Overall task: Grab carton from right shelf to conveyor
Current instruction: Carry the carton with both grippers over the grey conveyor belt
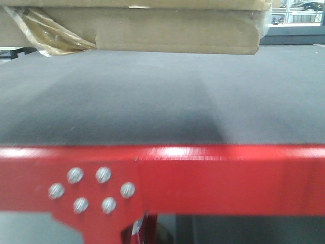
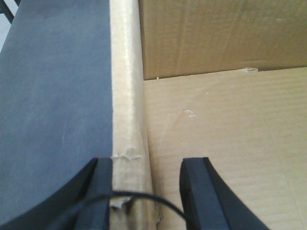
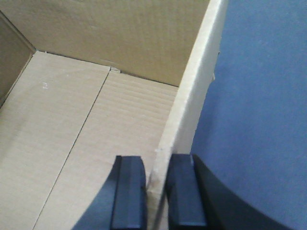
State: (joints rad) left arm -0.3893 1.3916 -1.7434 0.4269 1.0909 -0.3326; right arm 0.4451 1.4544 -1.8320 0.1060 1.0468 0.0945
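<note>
Starting at our left, we see the left gripper (image 2: 148,165) straddling the left wall of the carton (image 2: 216,143). Its outer finger (image 2: 100,191) sits just against the outside of that wall, while the inner finger (image 2: 201,191) stands apart from it over the box floor, so we read this hand as released, not clamped. A thin black cable curves across the bottom of that wrist view.

From the front, crinkled brownish tape (image 1: 45,30) hangs at the carton's lower left corner. The plain brown box spans the top of the view, over the far part of the conveyor (image 1: 152,101). We cannot tell whether its underside touches the dark belt, though a shadow lies on the belt beneath it. Nearer us runs the red front edge (image 1: 228,178), with a cluster of screws (image 1: 103,175) toward its left.

On the right, our right gripper (image 3: 156,160) is pinched onto the carton's right wall, one finger inside, one outside, with the belt beside it.
</note>
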